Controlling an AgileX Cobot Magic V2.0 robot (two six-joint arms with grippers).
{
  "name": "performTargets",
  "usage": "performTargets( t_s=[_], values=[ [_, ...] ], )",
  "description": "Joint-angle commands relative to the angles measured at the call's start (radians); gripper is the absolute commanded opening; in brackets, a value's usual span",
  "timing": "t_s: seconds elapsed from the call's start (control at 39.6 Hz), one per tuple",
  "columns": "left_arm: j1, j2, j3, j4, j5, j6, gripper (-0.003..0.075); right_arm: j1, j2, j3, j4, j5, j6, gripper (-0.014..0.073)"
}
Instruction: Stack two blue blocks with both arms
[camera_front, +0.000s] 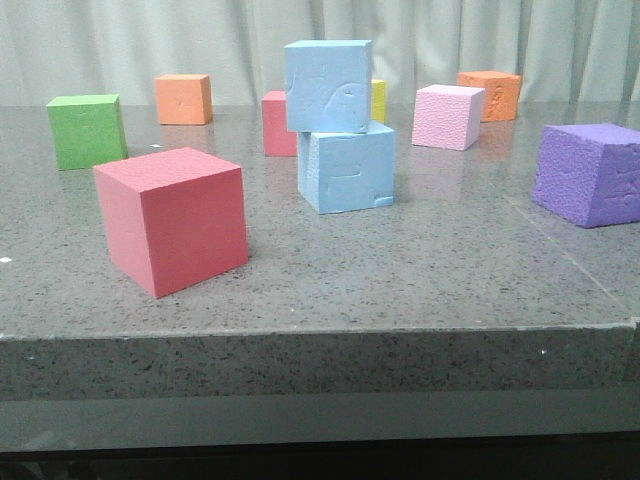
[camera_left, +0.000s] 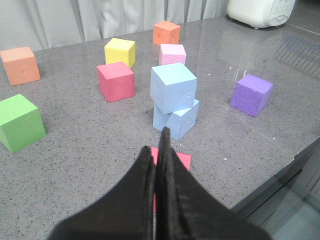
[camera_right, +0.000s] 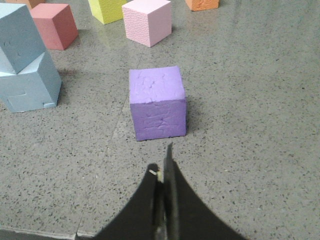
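The left pincer (camera_left: 161, 150) is pressed shut and holds nothing, raised over a red cube (camera_left: 172, 161) near the desk (camera_left: 75, 165) edge. Beyond it the upper blue block (camera_left: 173, 89) sits on the lower blue block (camera_left: 177, 117), twisted a little off square. The right pincer (camera_right: 164, 170) is likewise closed and empty, just short of the purple cube (camera_right: 158, 102), with the blue stack off to one side.

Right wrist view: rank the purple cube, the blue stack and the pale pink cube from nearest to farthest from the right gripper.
1. Purple cube, straight ahead of the right gripper.
2. Blue stack, off to one side.
3. Pale pink cube, beyond the purple one.
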Motion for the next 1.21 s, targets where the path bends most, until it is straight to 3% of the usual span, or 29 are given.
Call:
performTargets(
  t_s=[0.0, 0.28, 0.53, 0.71, 0.86, 1.03, 1.19],
  values=[
    [-0.007, 0.005, -0.025, -0.005, -0.087, 0.0, -0.002, -0.007, 0.003, -0.027, 0.004, -0.076, -0.008, -0.0067],
    [-0.007, 0.005, -0.025, 0.038, -0.105, 0.0, -0.002, -0.007, 0.003, -0.027, 0.004, -0.076, -0.008, -0.0067],
    [0.031, -0.038, 0.093, 0.073, -0.257, 0.025, -0.002, -0.007, 0.003, -0.027, 0.004, -0.076, -0.008, -0.0067],
    [0.181, -0.152, 0.221, 0.014, -0.359, 0.025, -0.002, -0.007, 0.003, -0.027, 0.004, -0.076, -0.008, -0.0067],
    [0.378, -0.294, 0.351, -0.028, -0.433, 0.025, -0.002, -0.007, 0.003, -0.027, 0.004, -0.076, -0.008, -0.0067],
    [0.568, -0.456, 0.488, -0.046, -0.447, 0.025, -0.002, -0.007, 0.003, -0.027, 0.004, -0.076, -0.008, -0.0067],
    [0.665, -0.538, 0.58, -0.049, -0.461, 0.025, -0.002, -0.007, 0.003, -0.027, 0.004, -0.076, -0.008, -0.0067]
  ],
)
